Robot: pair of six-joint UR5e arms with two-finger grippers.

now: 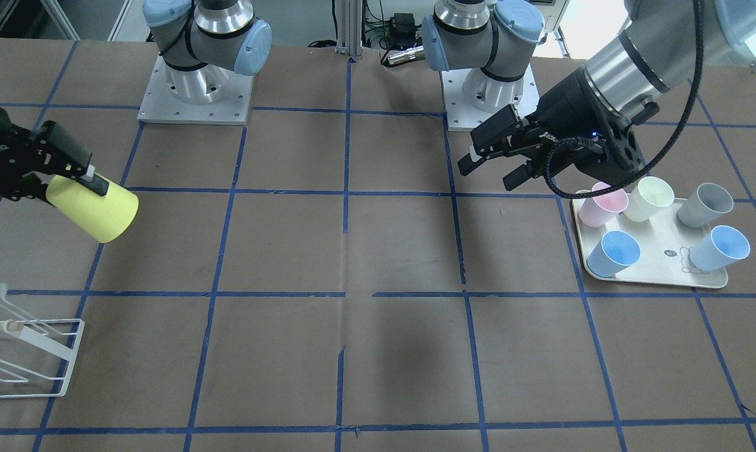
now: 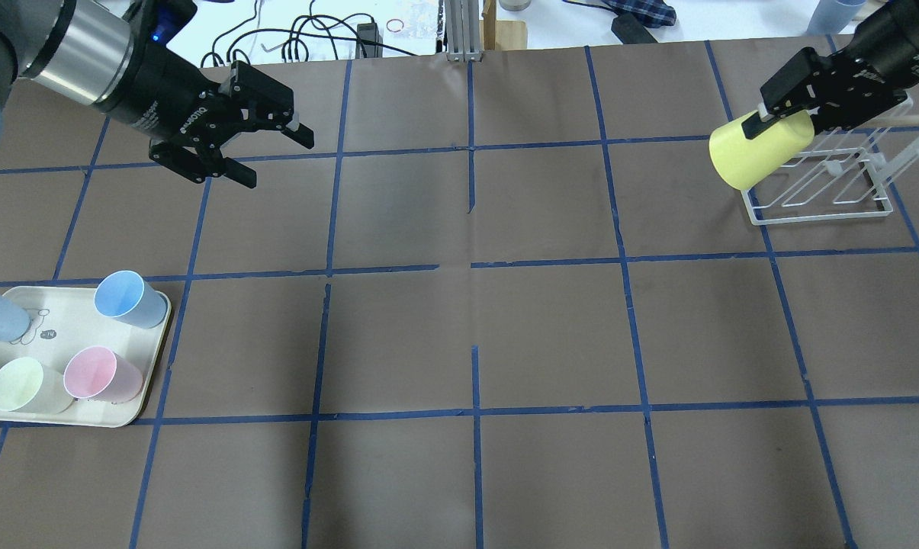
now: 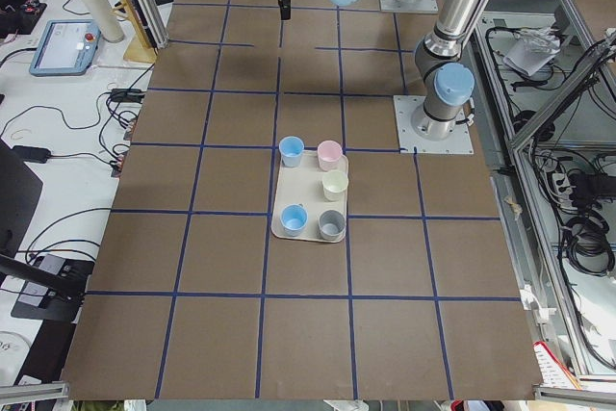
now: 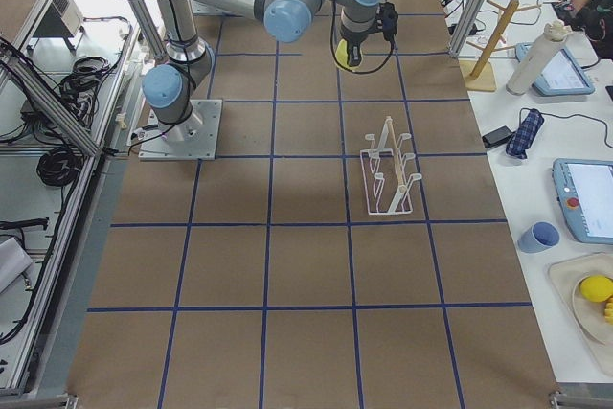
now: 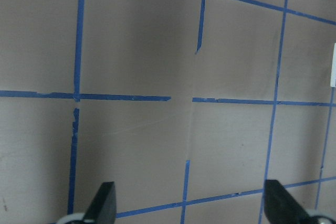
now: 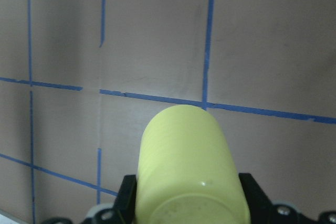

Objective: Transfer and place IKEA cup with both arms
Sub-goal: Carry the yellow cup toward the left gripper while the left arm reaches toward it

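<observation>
The bright yellow IKEA cup (image 1: 98, 213) is held in the air, tilted on its side with its mouth toward the table's middle. My right gripper (image 1: 79, 191) is shut on it near its base. The cup also shows in the overhead view (image 2: 753, 156), just left of the wire rack, and in the right wrist view (image 6: 186, 166) between the fingers. My left gripper (image 1: 487, 174) is open and empty above the table, near the tray. It also shows in the overhead view (image 2: 274, 158) and in the left wrist view (image 5: 191, 205), with only bare table below.
A cream tray (image 1: 663, 273) holds several pastel cups: pink, cream, grey and two light-blue; it also shows in the overhead view (image 2: 55, 309). A white wire rack (image 2: 825, 212) with a wooden rod stands at the table's right end, also in the front view (image 1: 29, 358).
</observation>
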